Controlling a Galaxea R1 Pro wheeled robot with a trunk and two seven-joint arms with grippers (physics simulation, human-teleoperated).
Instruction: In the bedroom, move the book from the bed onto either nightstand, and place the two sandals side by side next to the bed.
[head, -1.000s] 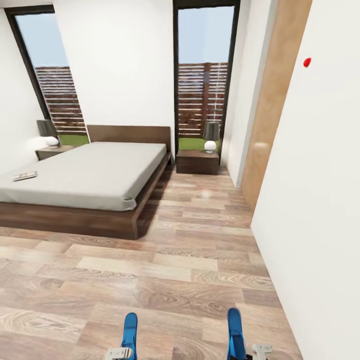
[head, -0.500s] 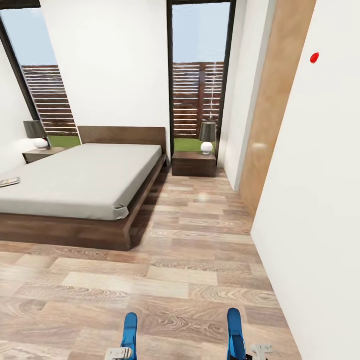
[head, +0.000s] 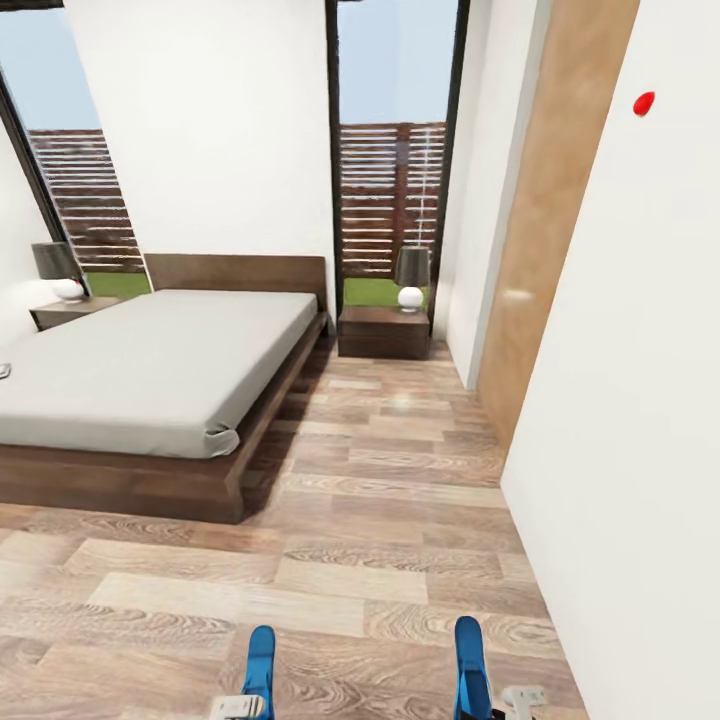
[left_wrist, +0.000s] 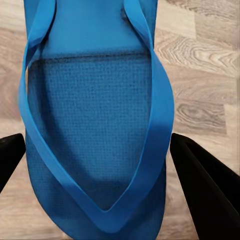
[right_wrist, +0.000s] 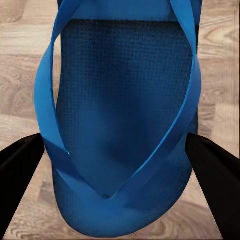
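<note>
Left gripper (left_wrist: 95, 150): black fingers (left_wrist: 205, 185) clamp the sides of one blue sandal (left_wrist: 95, 125), sole between them. Right gripper (right_wrist: 117, 160): likewise closed on the other sandal (right_wrist: 122, 115). Both carried above the plank floor (head: 400, 560). Bed (head: 150, 370) lies well ahead and to the left of both grippers; nightstand (head: 385, 332) farther ahead. Risks: edge grip looks thin, a jolt while driving may let a sandal slip or twist; uneven release would leave the pair askew. Book (head: 4, 371) cut off at frame edge, barely legible. Finger contact itself hidden under the soles.
</note>
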